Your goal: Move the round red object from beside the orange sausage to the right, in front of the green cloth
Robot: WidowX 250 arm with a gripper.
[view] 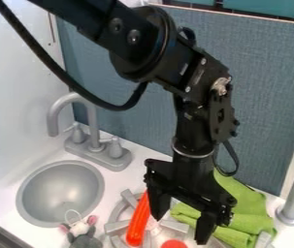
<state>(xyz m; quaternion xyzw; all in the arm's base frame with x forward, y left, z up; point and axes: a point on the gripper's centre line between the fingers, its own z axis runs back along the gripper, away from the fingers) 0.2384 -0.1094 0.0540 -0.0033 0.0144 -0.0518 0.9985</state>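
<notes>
The gripper [181, 229] hangs over the burner [116, 226], jaws apart. An orange stick [138, 222] lies on the burner; a cloth [245, 212] and toy mouse [83, 234] flank it.

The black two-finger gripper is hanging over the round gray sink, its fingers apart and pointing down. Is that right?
Not quite: the camera view shows the black two-finger gripper over the gray burner, not the round gray sink. Its fingers are indeed apart and pointing down.
</notes>
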